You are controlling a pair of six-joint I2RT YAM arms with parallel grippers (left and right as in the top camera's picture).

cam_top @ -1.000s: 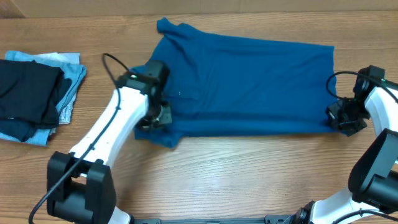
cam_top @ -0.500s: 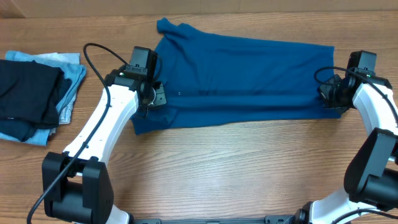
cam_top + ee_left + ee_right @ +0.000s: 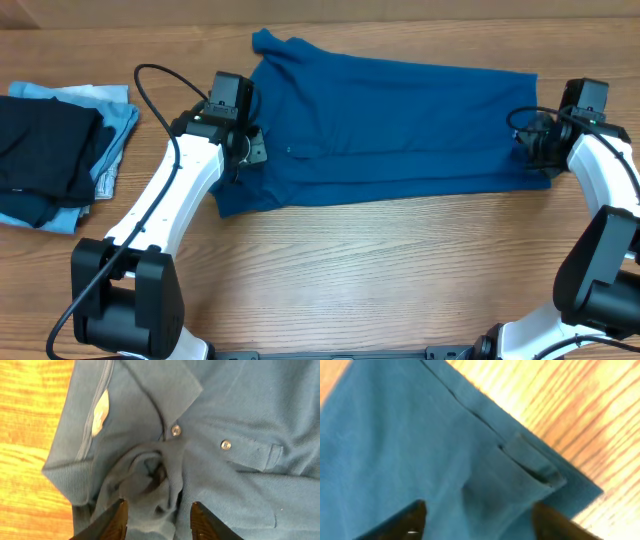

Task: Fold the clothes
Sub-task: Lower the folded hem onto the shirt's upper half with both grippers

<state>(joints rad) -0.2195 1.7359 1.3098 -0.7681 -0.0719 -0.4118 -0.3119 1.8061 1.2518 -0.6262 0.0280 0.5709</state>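
The clothes, one deep-blue collared shirt [image 3: 390,120], lie flat across the table's middle, with the near edge folded over toward the back. My left gripper [image 3: 247,150] is over the shirt's left end by the collar. In the left wrist view its fingers [image 3: 116,521] stand apart around a loose bunch of blue fabric [image 3: 150,480], below two buttons [image 3: 175,430]. My right gripper [image 3: 528,148] is at the shirt's right end. Its jaws are wide open [image 3: 480,517] over a folded hem corner [image 3: 530,470] that lies on the cloth.
A pile of folded garments sits at the far left: a black one [image 3: 45,150] on a pale light-blue one [image 3: 118,125]. Bare wooden table [image 3: 380,270] runs along the front. A black cable [image 3: 160,85] loops over the left arm.
Both grippers carried the shirt's near edge toward the back, folding it over. Both then opened and let the cloth go; it now rests on the shirt.
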